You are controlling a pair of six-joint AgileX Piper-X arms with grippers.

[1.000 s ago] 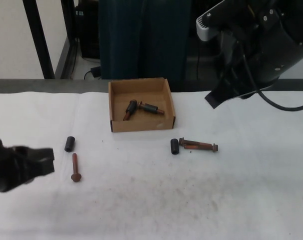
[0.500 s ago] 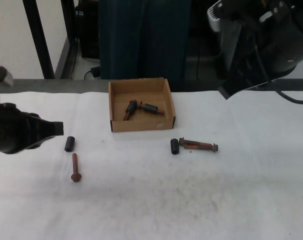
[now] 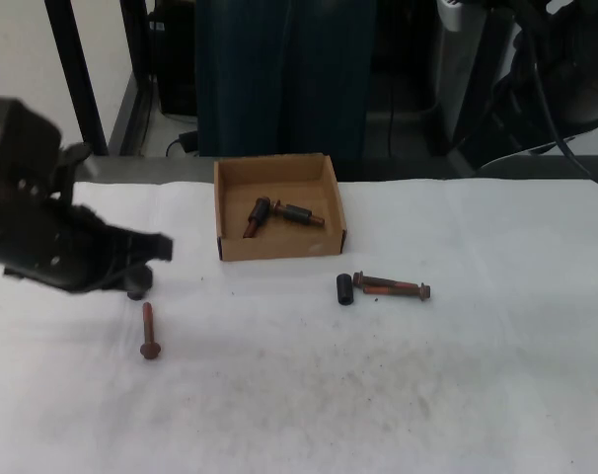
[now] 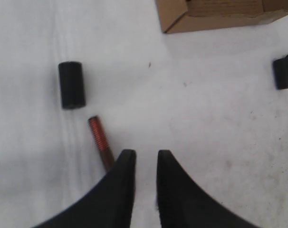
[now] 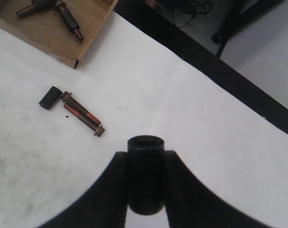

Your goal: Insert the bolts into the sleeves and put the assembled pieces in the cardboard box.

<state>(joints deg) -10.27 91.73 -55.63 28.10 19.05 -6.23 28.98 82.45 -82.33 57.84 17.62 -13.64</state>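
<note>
On the left of the white bench lie a black sleeve point(image 4: 72, 84) and a rusty bolt point(image 4: 99, 142), point(image 3: 149, 331). My left gripper point(image 4: 143, 159) hovers over the sleeve and the bolt's tip end, its fingers almost together with nothing between them. The cardboard box point(image 3: 279, 247) holds two assembled pieces point(image 3: 279, 212). To its right lie another sleeve point(image 3: 344, 288) and two bolts point(image 3: 393, 287). My right gripper point(image 5: 145, 190) is held high over the bench's right side, shut on a black sleeve point(image 5: 145, 175) standing upright with its bore showing.
The white cloth point(image 3: 378, 395) covers the bench, with bare room across the front and right. The bench's dark back edge point(image 5: 220, 71) runs behind the box. Black frame posts point(image 3: 77, 79) stand behind at the left.
My left arm has swung forward and to the right, now over the left sleeve and bolt. The right arm has lifted up and away toward the top right.
</note>
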